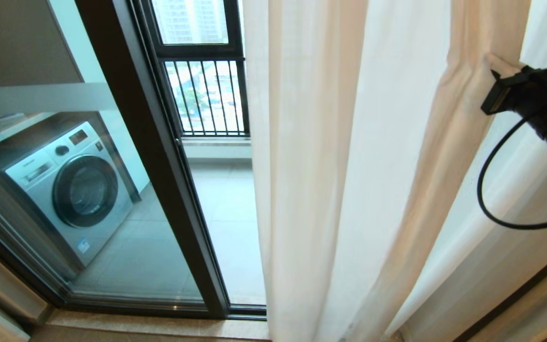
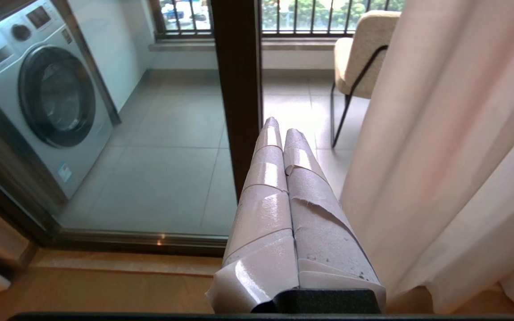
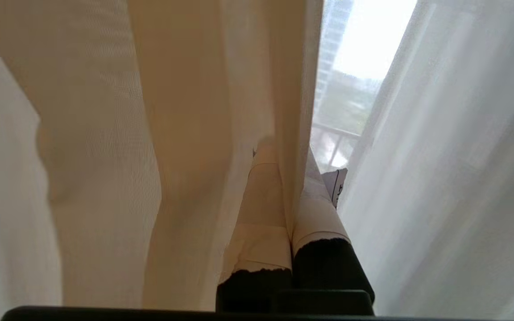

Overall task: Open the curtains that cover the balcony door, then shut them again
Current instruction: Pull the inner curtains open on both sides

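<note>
The curtains (image 1: 349, 166) hang in long pale folds over the right half of the head view, drawn clear of the left part of the balcony door (image 1: 126, 95), whose dark frame and frosted-stripe glass show. My right gripper (image 1: 494, 64) is raised at the upper right, shut on a fold of the curtains. In the right wrist view the curtain edge (image 3: 185, 111) runs between the taped fingers of the right gripper (image 3: 286, 156). My left gripper (image 2: 279, 127) hangs low, shut and empty, pointing at the door frame (image 2: 237, 89) beside the curtains (image 2: 440, 133).
A washing machine (image 1: 71, 190) stands behind the glass on the balcony's left. A black-barred railing (image 1: 207, 95) closes the far side, and a beige chair (image 2: 364, 49) sits near it. A stone threshold (image 1: 136, 327) runs below the door. A black cable (image 1: 487, 199) loops under the right arm.
</note>
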You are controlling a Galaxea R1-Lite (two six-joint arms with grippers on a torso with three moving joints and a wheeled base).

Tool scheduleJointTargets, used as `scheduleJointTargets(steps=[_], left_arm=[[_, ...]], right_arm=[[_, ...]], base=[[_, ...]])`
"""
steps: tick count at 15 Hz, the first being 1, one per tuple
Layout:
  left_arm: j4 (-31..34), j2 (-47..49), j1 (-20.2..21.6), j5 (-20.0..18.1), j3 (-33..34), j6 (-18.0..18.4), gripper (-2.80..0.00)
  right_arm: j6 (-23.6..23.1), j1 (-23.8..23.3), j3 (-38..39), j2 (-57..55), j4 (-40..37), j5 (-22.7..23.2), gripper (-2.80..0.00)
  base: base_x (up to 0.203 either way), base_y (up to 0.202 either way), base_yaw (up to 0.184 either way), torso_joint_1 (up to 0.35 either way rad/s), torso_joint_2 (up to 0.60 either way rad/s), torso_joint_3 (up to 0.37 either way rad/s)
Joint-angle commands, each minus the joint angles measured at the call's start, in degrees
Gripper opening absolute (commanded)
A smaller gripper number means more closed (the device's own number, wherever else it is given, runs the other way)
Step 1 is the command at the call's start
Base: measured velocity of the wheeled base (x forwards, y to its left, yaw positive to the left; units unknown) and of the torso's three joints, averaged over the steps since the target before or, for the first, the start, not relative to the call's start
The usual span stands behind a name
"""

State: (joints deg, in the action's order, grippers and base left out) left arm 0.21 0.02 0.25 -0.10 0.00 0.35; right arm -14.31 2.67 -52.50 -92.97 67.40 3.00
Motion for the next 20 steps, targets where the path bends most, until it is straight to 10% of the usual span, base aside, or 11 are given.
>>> scheduleJointTargets(steps=[1,20], left_arm=[[-0.04,-0.02,0.01,0.01,0.0,0.0,-2.8],[-0.04,-0.02,0.01,0.01,-0.01,0.09,-2.8]], right_arm=[[-0.11,0.05,0.03,-0.02,0.28,-0.01,-2.8],[-0.11,0.05,0.02,0.24,0.37,-0.01,-2.8]], base=[[0.0,-0.182,0.001,0.002,0.0,0.003],[0.0,-0.156,0.0,0.001,0.0,0.003]])
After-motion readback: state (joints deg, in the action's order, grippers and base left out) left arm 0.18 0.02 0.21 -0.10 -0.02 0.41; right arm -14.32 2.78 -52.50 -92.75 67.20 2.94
